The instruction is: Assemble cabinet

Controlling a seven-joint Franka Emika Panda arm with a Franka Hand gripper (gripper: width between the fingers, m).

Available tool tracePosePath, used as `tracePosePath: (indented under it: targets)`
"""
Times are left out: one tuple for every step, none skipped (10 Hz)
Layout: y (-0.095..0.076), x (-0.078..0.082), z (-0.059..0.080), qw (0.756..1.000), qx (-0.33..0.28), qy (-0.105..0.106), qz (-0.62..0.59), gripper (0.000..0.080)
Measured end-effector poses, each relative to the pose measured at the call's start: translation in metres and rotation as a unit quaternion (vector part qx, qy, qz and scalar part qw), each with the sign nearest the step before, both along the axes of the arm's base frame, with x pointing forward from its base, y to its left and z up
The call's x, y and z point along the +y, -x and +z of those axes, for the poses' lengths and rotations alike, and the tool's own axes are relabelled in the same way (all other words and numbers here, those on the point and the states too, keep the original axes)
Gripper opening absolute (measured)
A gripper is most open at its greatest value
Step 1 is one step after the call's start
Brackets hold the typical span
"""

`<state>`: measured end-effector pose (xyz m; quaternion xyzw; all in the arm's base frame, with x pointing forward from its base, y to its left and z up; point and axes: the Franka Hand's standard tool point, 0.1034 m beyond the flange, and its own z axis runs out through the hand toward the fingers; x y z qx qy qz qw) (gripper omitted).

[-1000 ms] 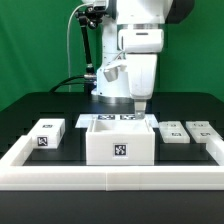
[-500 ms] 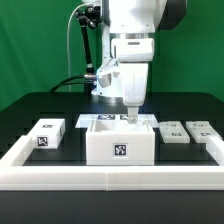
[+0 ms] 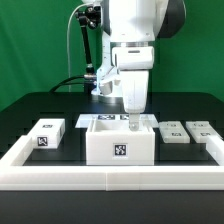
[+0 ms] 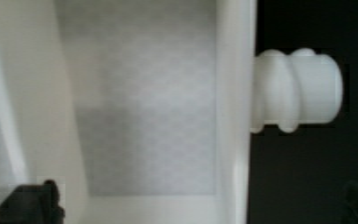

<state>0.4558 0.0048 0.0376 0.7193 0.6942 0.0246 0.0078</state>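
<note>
The cabinet's large open-topped white box (image 3: 120, 143) stands at the table's middle front with a tag on its front face. My gripper (image 3: 131, 119) hangs just above the box's top rim, toward its right wall in the exterior view. The wrist view looks down into the box (image 4: 131, 100). Its white back wall (image 4: 236, 110) runs between my spread fingers, and a ridged white round knob (image 4: 297, 90) sticks out on its outer side. One dark fingertip (image 4: 34, 205) shows inside the box. The gripper (image 4: 190, 212) is open and holds nothing.
A small tagged white block (image 3: 47, 134) lies on the exterior view's left. Two flatter tagged blocks (image 3: 176, 132) (image 3: 204, 131) lie on the right. The marker board (image 3: 100, 118) lies behind the box. A long white rail (image 3: 110, 178) edges the black table.
The arm has shifted toward the exterior view's left and come down, bringing the gripper from beside the box's right corner to over its back wall.
</note>
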Motion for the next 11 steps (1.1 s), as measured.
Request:
tracePosePath:
  targets:
    - [-0.001, 0.0, 0.0, 1.0, -0.002, 0.0, 0.0, 0.0796]
    - [-0.001, 0.0, 0.0, 1.0, -0.004, 0.0, 0.0, 0.0796]
    - [-0.002, 0.0, 0.002, 1.0, -0.006, 0.0, -0.004, 0.0796]
    - [-0.004, 0.0, 0.007, 1.0, -0.01, 0.0, -0.01, 0.0796]
    - [-0.004, 0.002, 0.012, 1.0, -0.013, 0.0, -0.02, 0.0796]
    - [-0.002, 0.004, 0.015, 1.0, -0.014, 0.0, -0.027, 0.0796]
    - [0.002, 0.005, 0.014, 0.999, -0.012, 0.0, -0.035, 0.0796]
    - [0.006, 0.005, 0.01, 0.999, -0.007, -0.001, -0.042, 0.0796]
    - [0.01, 0.005, 0.003, 0.999, -0.001, -0.002, -0.044, 0.0796]
    - [0.013, 0.005, -0.002, 0.999, 0.004, -0.002, -0.045, 0.0796]
    - [0.015, 0.004, -0.005, 0.999, 0.008, -0.003, -0.046, 0.0796]
